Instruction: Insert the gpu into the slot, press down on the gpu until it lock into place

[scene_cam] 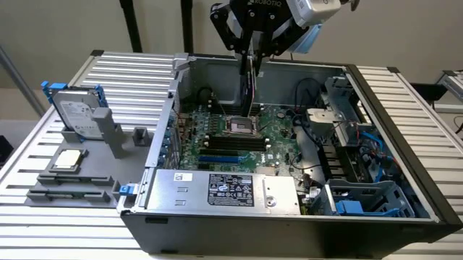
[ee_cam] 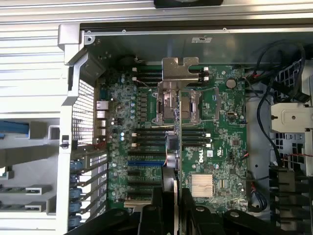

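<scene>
My gripper point(scene_cam: 255, 53) hangs over the open computer case point(scene_cam: 405, 179) and is shut on the gpu point(scene_cam: 251, 89). The card hangs edge-on, thin and dark, well above the motherboard point(scene_cam: 278, 135) over the processor socket area. In the wrist view the gpu point(ee_cam: 175, 147) runs as a narrow strip away from my fingers point(ee_cam: 149, 218), with its silver bracket point(ee_cam: 179, 73) at the far end. The bright-blue slot point(scene_cam: 219, 160) lies bare on the board, nearer the case front than the card. The wrist view places the slot point(ee_cam: 144, 162) crosswise to the card, with one end meeting the card's edge.
Black memory slots point(scene_cam: 233, 142) and the square silver processor socket point(scene_cam: 242, 126) lie under the card. A grey metal box with a white label point(scene_cam: 224, 189) fills the case front. Cables point(scene_cam: 311, 92) and a drive cage point(scene_cam: 361, 197) occupy the exterior view's right. A hard drive with blue rails point(scene_cam: 76, 114) stands outside.
</scene>
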Motion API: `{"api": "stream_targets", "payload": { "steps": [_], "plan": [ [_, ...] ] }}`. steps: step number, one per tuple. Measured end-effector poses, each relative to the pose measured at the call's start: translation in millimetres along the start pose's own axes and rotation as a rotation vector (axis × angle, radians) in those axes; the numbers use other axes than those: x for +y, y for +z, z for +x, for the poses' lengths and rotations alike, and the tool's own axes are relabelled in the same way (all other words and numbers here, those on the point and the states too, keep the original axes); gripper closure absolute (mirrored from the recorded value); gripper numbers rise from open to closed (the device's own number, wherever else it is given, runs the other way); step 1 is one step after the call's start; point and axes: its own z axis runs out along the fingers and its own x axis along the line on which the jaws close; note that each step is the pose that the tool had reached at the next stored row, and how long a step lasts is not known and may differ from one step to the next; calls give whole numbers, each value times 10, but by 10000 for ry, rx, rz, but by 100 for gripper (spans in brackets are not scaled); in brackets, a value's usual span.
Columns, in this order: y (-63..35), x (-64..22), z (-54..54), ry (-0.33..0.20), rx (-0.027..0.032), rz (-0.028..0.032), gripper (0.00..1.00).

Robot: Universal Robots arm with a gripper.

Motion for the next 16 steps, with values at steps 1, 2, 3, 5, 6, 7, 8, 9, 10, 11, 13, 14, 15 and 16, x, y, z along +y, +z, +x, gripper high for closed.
{"api": "stream_targets", "payload": {
  "steps": [1, 2, 3, 5, 6, 7, 8, 9, 10, 11, 13, 14, 15, 16],
  "plan": [
    [0, 0, 0, 0, 0, 0, 74],
    [0, 0, 0, 0, 0, 0, 74],
    [0, 0, 0, 0, 0, 0, 74],
    [0, 0, 0, 0, 0, 0, 74],
    [0, 0, 0, -6, 0, 0, 74],
    [0, 0, 0, -59, 5, 3, 74],
    [-1, 0, 0, -228, 18, 10, 74],
    [0, 0, 0, -408, 31, 17, 74],
    [0, 0, 0, -593, 46, 24, 74],
    [1, 0, 0, -772, 59, 31, 74],
    [3, 0, 0, -1141, 88, 46, 74],
    [4, 0, 0, -1326, 102, 53, 74],
    [6, 0, 0, -1505, 116, 60, 74],
    [8, -1, 0, -1684, 130, 68, 74]
  ]
}}
